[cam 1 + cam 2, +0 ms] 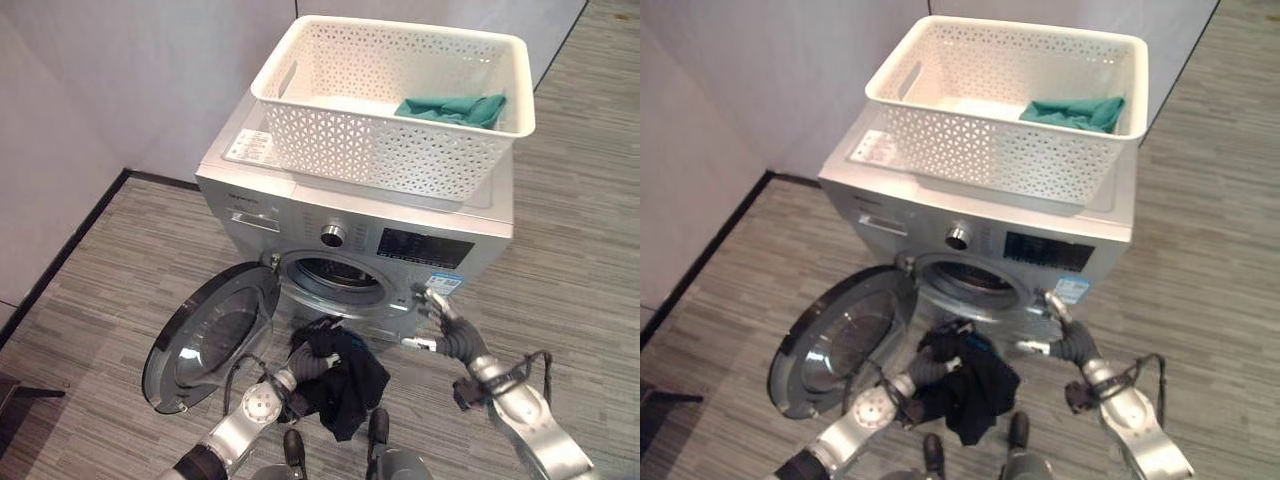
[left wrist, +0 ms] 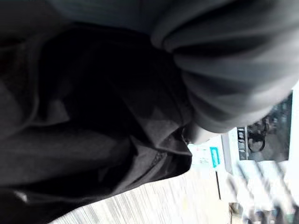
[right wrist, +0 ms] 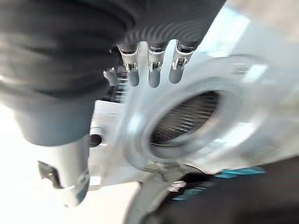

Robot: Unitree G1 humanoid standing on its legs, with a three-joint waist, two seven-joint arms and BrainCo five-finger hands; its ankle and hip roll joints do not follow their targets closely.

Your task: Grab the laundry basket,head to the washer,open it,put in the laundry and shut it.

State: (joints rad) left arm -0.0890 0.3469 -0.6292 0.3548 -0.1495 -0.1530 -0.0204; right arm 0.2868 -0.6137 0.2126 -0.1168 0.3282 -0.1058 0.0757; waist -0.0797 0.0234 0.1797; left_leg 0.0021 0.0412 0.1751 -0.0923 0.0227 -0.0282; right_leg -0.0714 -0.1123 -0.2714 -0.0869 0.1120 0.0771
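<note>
Left hand: my left hand (image 1: 312, 362) was closed round a bunched black garment (image 1: 345, 385), carried low so it could go straight into the drum.
Right hand: my right hand (image 1: 440, 322) hung with fingers straight and spread, holding nothing, just off the washer's front.
Washer: the silver front-loading washer (image 1: 300, 215) stood ahead of both hands, its round glass door (image 1: 212, 335) swung wide beside my left hand, keeping the opening clear.
Basket: the white perforated plastic laundry basket (image 1: 385, 140) sat on the washer's top, above my hands, a teal cloth (image 1: 455, 108) left inside for a later load, I judged.

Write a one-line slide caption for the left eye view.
Left hand holds dark clothes below the open washer; right hand open beside the drum; basket on top.
</note>
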